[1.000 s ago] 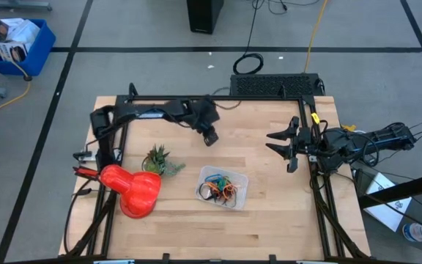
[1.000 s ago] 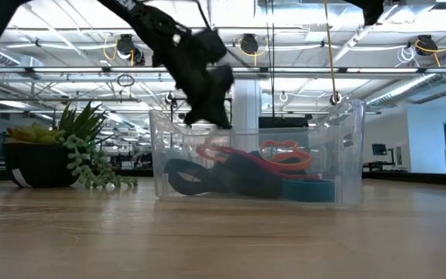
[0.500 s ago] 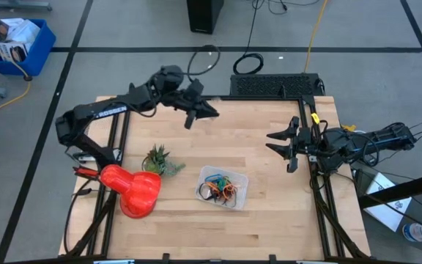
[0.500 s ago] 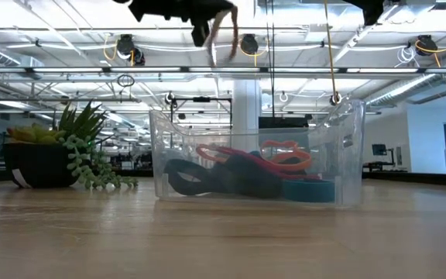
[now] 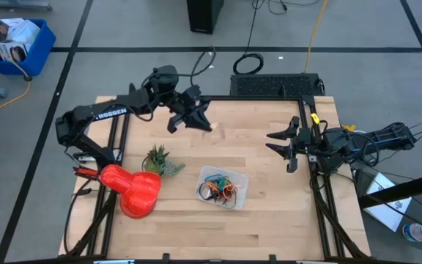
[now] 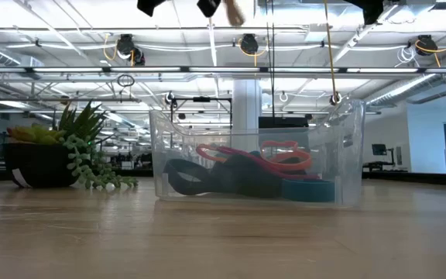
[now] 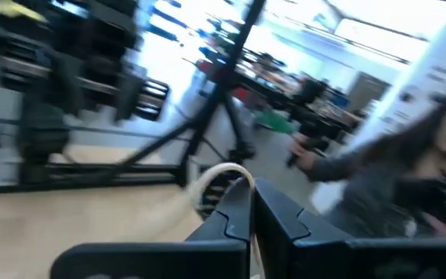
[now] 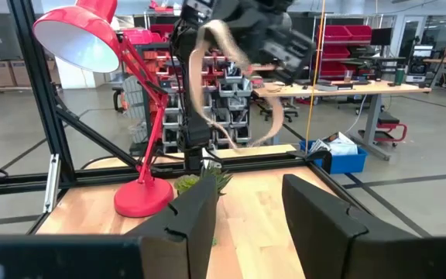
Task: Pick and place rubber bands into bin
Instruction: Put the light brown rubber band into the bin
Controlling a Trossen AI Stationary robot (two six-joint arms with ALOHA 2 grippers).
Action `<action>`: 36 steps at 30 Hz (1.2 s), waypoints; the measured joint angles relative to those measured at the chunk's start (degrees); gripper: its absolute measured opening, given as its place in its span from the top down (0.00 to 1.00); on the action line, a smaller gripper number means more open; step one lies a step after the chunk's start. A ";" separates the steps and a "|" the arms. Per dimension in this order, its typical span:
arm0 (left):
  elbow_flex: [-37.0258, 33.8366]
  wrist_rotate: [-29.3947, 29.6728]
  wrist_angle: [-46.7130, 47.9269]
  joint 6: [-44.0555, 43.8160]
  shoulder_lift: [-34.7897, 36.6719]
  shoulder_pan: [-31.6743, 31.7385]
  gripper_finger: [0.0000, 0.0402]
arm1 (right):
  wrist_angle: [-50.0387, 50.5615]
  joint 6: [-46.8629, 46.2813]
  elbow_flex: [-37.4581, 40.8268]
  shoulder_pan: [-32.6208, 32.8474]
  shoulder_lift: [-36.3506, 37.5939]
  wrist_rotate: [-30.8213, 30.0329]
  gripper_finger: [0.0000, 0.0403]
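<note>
Since half a second ago the left gripper has swung a little back over the far part of the table, where it hangs high, and the low view now catches only its underside at the top edge. Its fingers are closed on a tan rubber band; the left wrist view shows the pale loop pinched between them, and the right wrist view shows it dangling in long curves, which the overhead view barely resolves. Nearer the front, the red lamp and small plant sit left of the clear bin, which holds the other rubber bands in black, red, orange and blue. At the right edge waits the right gripper, fingers spread and empty.
</note>
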State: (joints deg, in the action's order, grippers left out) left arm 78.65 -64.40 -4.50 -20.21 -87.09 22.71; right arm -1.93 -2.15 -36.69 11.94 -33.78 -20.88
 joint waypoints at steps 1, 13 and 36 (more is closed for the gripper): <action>0.00 -1.16 0.04 0.00 0.00 -0.53 0.97 | -0.02 0.00 0.00 0.00 0.00 0.00 0.65; 0.10 -6.64 -0.18 -1.84 -2.71 -6.99 0.98 | -0.07 -0.15 0.00 0.00 0.02 0.00 0.65; 0.00 -12.47 -0.06 -2.98 -27.02 -16.41 0.96 | -0.42 -2.14 0.00 0.00 0.00 0.00 0.65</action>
State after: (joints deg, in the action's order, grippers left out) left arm 78.65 -76.87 -4.56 -23.19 -114.11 6.31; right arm -2.35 -4.29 -36.69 11.94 -33.78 -20.88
